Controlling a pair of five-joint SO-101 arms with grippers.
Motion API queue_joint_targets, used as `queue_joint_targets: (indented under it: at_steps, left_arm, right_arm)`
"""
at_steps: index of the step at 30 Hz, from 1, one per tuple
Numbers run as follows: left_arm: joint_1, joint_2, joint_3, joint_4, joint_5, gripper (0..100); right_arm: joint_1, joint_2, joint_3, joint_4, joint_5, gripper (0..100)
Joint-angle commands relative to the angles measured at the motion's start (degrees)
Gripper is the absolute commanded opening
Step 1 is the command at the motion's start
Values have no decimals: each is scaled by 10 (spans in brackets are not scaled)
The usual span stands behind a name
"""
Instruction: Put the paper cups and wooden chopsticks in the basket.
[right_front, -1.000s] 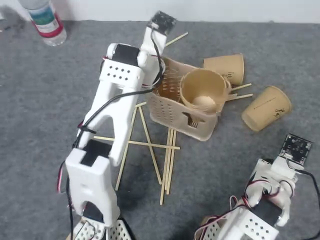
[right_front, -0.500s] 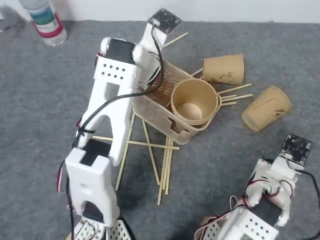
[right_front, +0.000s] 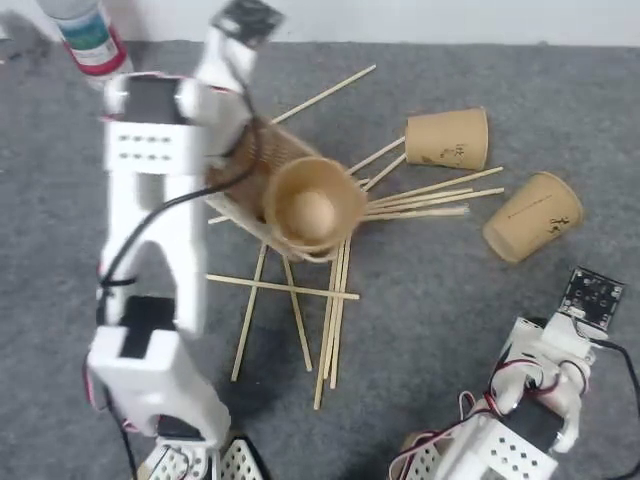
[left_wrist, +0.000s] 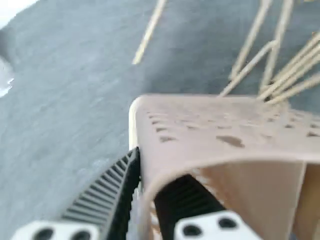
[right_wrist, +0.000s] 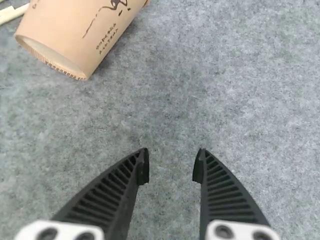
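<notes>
The left gripper (left_wrist: 150, 175) pinches the thin wall of the holey basket (right_front: 262, 160). The basket is tilted over thin wooden chopsticks (right_front: 330, 320), with a round paper cup (right_front: 312, 205) inside. The right gripper (right_wrist: 171, 167) hangs open over the fuzzy gray carpet (right_wrist: 240, 90).

The basket (right_front: 262, 170) hangs tipped in the air near the middle of the bench (right_front: 60, 250), its wall pinched between the fingers of the left end effector (left_wrist: 155, 172) — a nested cup (right_front: 312, 205) sits in its mouth. Chopsticks (right_front: 290, 290) lie under and in front of it, some fanning right. Further right lie the rear cup (right_front: 448, 138) and the front cup (right_front: 533, 215) — the latter just beyond the right end effector (right_wrist: 170, 167). A bottle (right_front: 88, 35) stands at the rear left corner.
</notes>
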Motion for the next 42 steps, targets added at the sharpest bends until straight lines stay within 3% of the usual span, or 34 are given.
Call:
queue_joint_targets:
  at_steps: [1, 8, 17, 31, 42]
  left_arm:
    - [-68, -63, 19, 13, -29, 9]
    - [-164, -54, 66, 11, -55, 9]
    - [-198, -8, 64, 11, -62, 9]
    - [-422, -8, 63, 11, -247, 9]
    - [-417, -8, 123, 12, -252, 26]
  right_arm:
    - [-5, -7, -2, -10, -8, 165]
    - [-5, -7, -2, -8, -8, 165]
    - [-5, -7, -2, -7, -8, 165]
    - [-19, -7, -2, -7, -7, 165]
    - [-16, -7, -1, -7, -7, 165]
